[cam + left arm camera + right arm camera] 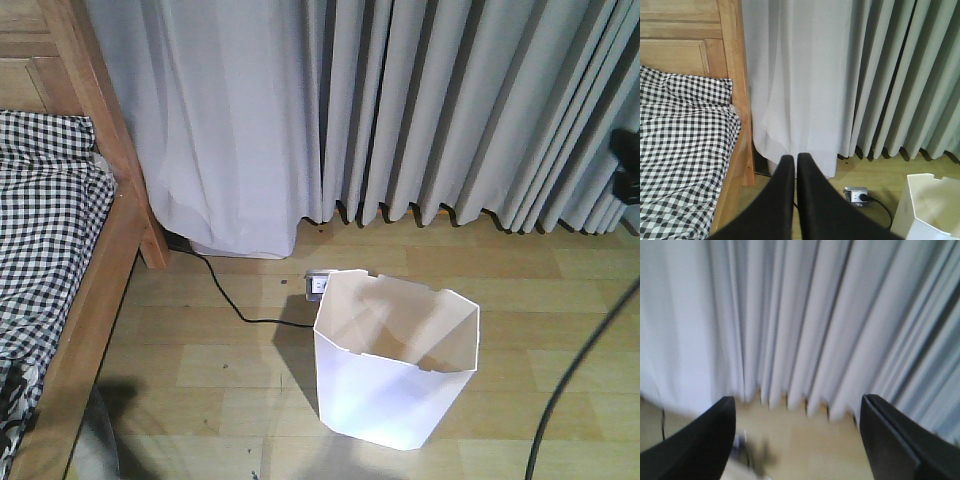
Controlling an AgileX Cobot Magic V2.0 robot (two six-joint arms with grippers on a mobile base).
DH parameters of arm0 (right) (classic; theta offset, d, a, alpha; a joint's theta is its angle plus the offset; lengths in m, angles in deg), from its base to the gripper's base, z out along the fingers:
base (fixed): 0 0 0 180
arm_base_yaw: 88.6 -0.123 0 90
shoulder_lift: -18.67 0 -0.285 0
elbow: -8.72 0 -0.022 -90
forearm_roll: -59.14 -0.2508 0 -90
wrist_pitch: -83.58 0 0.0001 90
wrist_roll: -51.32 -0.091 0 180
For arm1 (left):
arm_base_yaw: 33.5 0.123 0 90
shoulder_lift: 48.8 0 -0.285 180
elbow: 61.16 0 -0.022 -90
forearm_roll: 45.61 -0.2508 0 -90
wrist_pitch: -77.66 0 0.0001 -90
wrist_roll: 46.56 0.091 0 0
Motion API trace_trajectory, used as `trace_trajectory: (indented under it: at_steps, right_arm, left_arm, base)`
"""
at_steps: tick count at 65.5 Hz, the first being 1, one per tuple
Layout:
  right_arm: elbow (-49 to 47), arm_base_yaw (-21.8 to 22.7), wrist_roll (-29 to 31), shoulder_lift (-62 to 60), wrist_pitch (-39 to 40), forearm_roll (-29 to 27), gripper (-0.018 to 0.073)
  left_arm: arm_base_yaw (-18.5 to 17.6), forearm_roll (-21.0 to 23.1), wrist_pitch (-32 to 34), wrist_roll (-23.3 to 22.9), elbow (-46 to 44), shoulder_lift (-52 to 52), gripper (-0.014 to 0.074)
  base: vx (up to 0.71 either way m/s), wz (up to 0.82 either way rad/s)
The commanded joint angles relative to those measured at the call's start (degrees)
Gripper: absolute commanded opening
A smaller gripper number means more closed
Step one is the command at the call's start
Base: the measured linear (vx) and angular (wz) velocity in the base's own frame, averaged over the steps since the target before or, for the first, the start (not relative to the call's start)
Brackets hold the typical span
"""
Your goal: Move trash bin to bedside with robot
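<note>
The white trash bin (395,365) stands upright on the wooden floor, right of the bed; its rim corner shows in the left wrist view (932,207). The bed (95,290) with checked bedding (40,230) and light wooden frame is at the left, also in the left wrist view (685,145). My left gripper (794,159) is shut and empty, held above the floor between bed and bin. My right gripper (797,405) is about half open and empty, facing the curtain; the view is blurred. A black part of the right arm (628,165) shows at the right edge.
Grey curtains (420,100) hang along the back wall. A wall-socket block (318,285) with a black cable (225,295) lies on the floor behind the bin, also in the left wrist view (856,195). Another black cable (575,370) crosses the right foreground.
</note>
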Motion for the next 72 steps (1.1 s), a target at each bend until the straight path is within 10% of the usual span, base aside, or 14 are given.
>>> trace_trajectory:
  at_steps: [1, 48, 65, 72]
  right_arm:
    - [0.04, 0.17, -2.82, -8.27, -1.42, -0.51, 0.051]
    - [22.35, -10.73, -10.46, -42.81, 6.94, -1.98, 0.0499]
    - [24.92, -10.73, -10.69, -43.13, 8.7, -2.62, -0.0015]
    - [27.25, -10.73, -10.84, -43.13, 9.08, -3.35, -0.0011]
  left_arm:
    - [-0.17, 0.13, 3.76, -0.25, 0.19, 0.81, -0.0006]
    - [-0.17, 0.13, 3.76, -0.25, 0.19, 0.81, -0.0006]
    - [-0.17, 0.13, 3.76, -0.25, 0.19, 0.81, -0.0006]
    - [-0.17, 0.13, 3.76, -0.25, 0.19, 0.81, -0.0006]
  base:
    - [0.0, 0.0]
    - [0.0, 0.0]
    - [0.0, 0.0]
    - [0.0, 0.0]
